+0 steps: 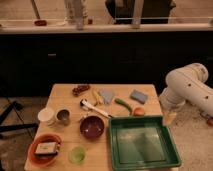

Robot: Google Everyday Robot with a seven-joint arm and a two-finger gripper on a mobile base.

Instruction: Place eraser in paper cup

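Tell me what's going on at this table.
Nothing is being handled right now. The robot's arm hangs off the table's right side, with its gripper just past the far right corner of the green tray, jaws open and empty. The eraser lies in the orange bowl at the front left. The paper cup stands just behind that bowl, beside the metal cup. The eraser has not been picked up yet.

one view | from: above table's (65, 95) near edge | facing: down toward its far edge | range: mid-distance, whole table | gripper (170, 118): just off table's right side
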